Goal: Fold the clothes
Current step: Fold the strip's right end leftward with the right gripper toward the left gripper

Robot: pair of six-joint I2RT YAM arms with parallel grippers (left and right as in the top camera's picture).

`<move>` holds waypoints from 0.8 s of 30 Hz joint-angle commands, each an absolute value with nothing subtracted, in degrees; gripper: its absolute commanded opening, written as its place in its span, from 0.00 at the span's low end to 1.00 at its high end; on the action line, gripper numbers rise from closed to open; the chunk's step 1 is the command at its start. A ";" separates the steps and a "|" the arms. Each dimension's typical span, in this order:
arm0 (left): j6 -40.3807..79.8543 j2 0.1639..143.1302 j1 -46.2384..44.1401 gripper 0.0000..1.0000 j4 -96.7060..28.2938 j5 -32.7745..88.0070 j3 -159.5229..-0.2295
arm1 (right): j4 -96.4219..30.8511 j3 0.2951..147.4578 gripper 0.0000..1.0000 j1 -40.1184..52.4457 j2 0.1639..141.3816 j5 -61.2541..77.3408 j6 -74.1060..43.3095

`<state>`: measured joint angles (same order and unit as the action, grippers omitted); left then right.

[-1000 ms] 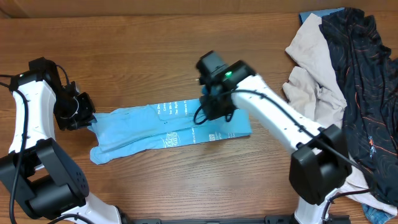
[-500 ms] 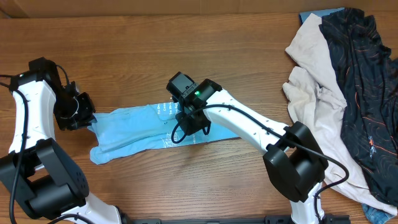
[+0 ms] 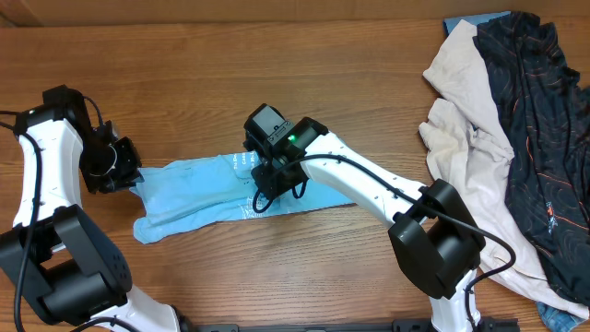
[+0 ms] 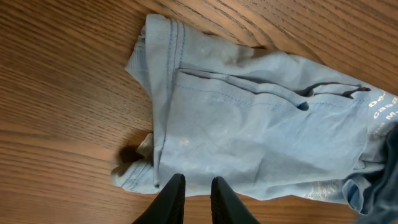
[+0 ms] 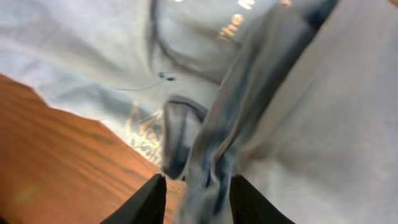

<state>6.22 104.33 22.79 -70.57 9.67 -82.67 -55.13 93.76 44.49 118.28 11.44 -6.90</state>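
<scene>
The light blue T-shirt (image 3: 194, 198) lies as a long folded strip on the wooden table, with white lettering near its middle. My right gripper (image 3: 277, 184) is over the strip's middle, opening to release a bunched fold of the shirt (image 5: 311, 124); blurred fabric fills the gap between its fingers (image 5: 198, 186). My left gripper (image 3: 124, 171) sits at the shirt's left end. In the left wrist view its fingers (image 4: 196, 183) are nearly together, just off the shirt's (image 4: 249, 137) edge, with wood between them. The cream garment (image 3: 461, 120) and the black orange-lined garment (image 3: 544, 120) lie heaped at the right.
The heap of garments covers the table's right side up to the right edge. A blue item (image 3: 461, 23) peeks out behind it at the back. The right arm (image 3: 387, 189) stretches across the table's middle.
My right gripper has moved left, carrying the shirt's right end over its middle, so the strip is shorter. It is still moving slowly, and its fingers are opening. The left arm has not moved.
</scene>
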 commanded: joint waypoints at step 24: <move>11.00 103.31 22.90 0.62 -60.77 4.82 -67.26 | -64.20 94.59 0.44 30.65 104.05 6.50 -4.71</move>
<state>10.79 104.14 22.85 -62.37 3.29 -69.71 -64.27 93.84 30.68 104.44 6.94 -5.08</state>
